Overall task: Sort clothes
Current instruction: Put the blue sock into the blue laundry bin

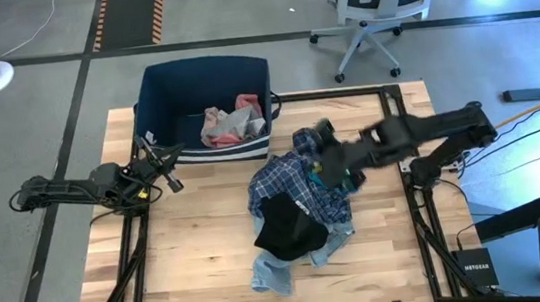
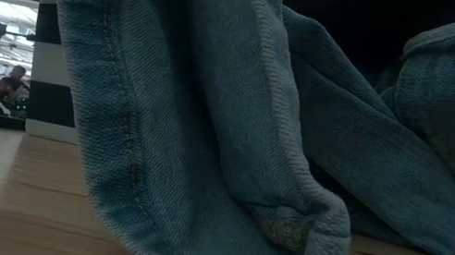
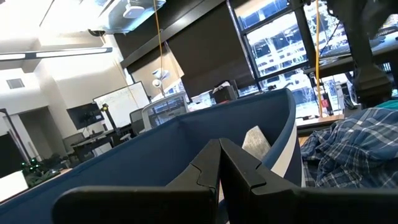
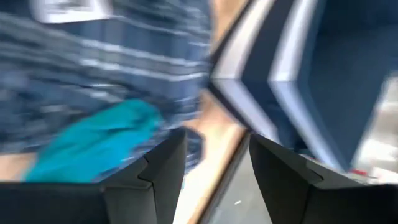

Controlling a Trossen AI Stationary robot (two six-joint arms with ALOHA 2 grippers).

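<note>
While I watch from above, the wooden worktop [image 1: 192, 270] carries a dark navy bin [image 1: 201, 83] against its far edge, left of the middle, and inside it I see a white shirt [image 1: 219, 126] bunched beside a pink top [image 1: 247, 104]. The rest of the clothes lie heaped around the middle of the worktop, slightly toward the right edge: the blue plaid shirt [image 1: 288, 181] spreads across the top of the heap, the black piece [image 1: 287, 232] lies over its near side, and the light-blue denim jeans [image 1: 274, 269] trail out toward the near edge, so close to the low camera that their hem fills most of that view. The right arm reaches in from the right edge, and I have its right tool [image 1: 330, 163] over the far right part of the plaid shirt; in its wrist view the two fingers [image 4: 163, 167] stand apart with nothing between them, the small teal item [image 4: 99, 140] lying on the plaid just beyond. The left tool [image 1: 166, 169] waits at the left edge, just beside the bin's near left corner, fingers pressed together and empty, pointed at the bin's wall.
</note>
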